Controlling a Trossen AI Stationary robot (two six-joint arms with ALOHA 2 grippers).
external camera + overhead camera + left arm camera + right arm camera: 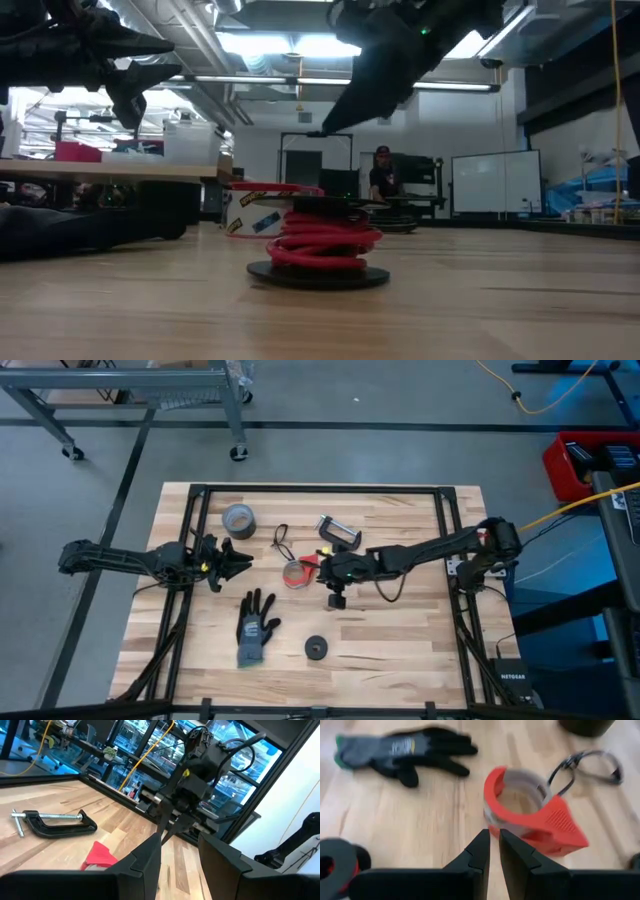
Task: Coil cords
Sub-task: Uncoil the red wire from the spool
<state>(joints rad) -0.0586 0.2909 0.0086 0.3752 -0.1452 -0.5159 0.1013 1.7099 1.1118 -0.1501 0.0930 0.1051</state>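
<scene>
right gripper (493, 851): we found its fingers nearly closed, holding nothing, poised just above the red tape dispenser (532, 812).
left gripper (238, 563): parted, empty, waiting clear of the work, near the duct-tape roll (238, 517).
red cord (320, 238): wound on a dark spool, apparently finished.
black cord (282, 540): loosely looped beside the c-clamp (338, 532), likely next.

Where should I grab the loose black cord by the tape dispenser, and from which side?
Take the black cord at its wide loop, coming straight down from above. It lies flat on the table, and that end sits clear of the red tape dispenser.
</scene>
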